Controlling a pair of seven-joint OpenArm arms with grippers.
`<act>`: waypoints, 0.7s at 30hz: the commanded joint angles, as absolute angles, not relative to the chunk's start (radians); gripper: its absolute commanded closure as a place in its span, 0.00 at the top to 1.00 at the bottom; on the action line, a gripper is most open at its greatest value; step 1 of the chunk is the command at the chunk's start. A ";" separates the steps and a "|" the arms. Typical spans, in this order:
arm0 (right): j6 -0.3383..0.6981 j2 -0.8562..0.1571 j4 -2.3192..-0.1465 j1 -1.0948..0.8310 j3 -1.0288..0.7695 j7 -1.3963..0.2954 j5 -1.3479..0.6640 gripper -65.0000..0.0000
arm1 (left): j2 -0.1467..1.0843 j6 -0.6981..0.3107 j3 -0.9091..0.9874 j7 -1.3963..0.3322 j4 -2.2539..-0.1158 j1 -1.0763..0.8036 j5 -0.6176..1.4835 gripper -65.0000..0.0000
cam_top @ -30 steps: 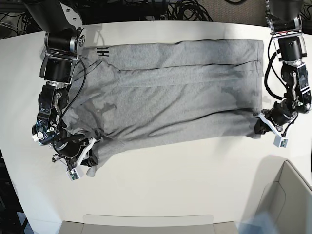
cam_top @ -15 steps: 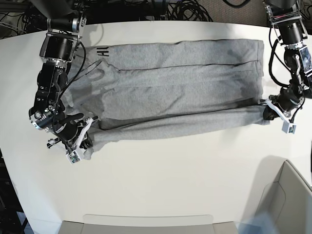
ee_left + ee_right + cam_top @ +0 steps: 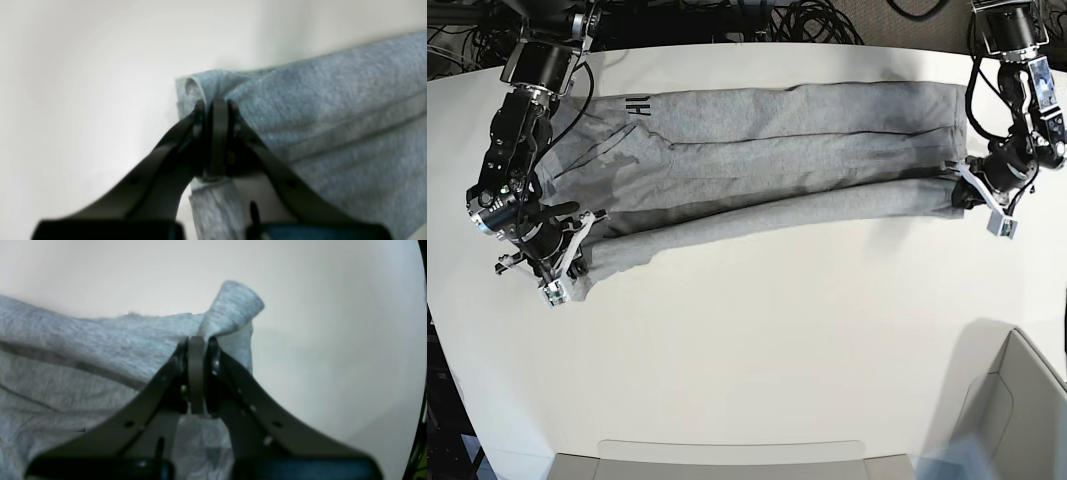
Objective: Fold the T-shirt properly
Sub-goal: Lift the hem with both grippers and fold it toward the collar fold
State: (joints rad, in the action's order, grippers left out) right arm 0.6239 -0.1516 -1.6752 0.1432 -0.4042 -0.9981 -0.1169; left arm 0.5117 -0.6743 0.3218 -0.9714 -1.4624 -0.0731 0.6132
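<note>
**T-shirt pinched at both near corners, long band across the table**

T-shirt (image 3: 777, 150), base view: heather-grey jersey lies as a long band across the far half of the white table (image 3: 757, 350). Its near edge is folded over toward the middle, a doubled strip running slightly uphill from my right-arm side to my left-arm side. Black block letters (image 3: 635, 106) show at the far corner on the picture's left. Long creases run lengthwise. Cables (image 3: 797, 20) bunch beyond the far table edge; a pale bin (image 3: 1017, 400) sits at the near corner on the picture's right.

Arms, base view: right gripper (image 3: 577, 255) reaches down from the far corner, wrist bent low, at the shirt's near corner on the picture's left. Left gripper (image 3: 962, 190) hangs at the opposite end, forearm coming down along the shirt's short edge.

Left wrist view: I see the dark fingers (image 3: 217, 133) pressed together on a bunched corner of grey cloth. Fabric rolls up just above the tips, and a strip hangs below the pinch. The rest of the shirt stretches off to one side with a seam line visible. Picture is soft.

Right wrist view: same story. Fingers (image 3: 196, 373) are clamped on a fold of cloth, a small rolled peak standing above the tips, shirt spreading away to the side over bare table.
</note>
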 commanded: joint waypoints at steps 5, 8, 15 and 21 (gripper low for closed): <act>0.627 -0.163 -1.739 0.108 -0.409 -0.978 -0.127 0.00 | 0.519 -0.674 0.332 -0.955 -1.515 -0.107 0.624 0.00; 0.627 -0.163 -1.765 0.093 -0.441 -0.978 -0.127 0.00 | 0.518 -0.673 0.332 -0.957 -1.557 -0.130 0.624 0.00; 0.698 -0.163 -1.782 0.128 -0.538 -1.089 -0.122 0.00 | 0.516 -0.674 0.369 -1.066 -1.600 -0.131 0.624 0.00; 0.698 -0.163 -1.821 0.093 -0.579 -1.109 -0.120 0.00 | 0.516 -0.676 0.387 -1.075 -1.600 -0.168 0.624 0.00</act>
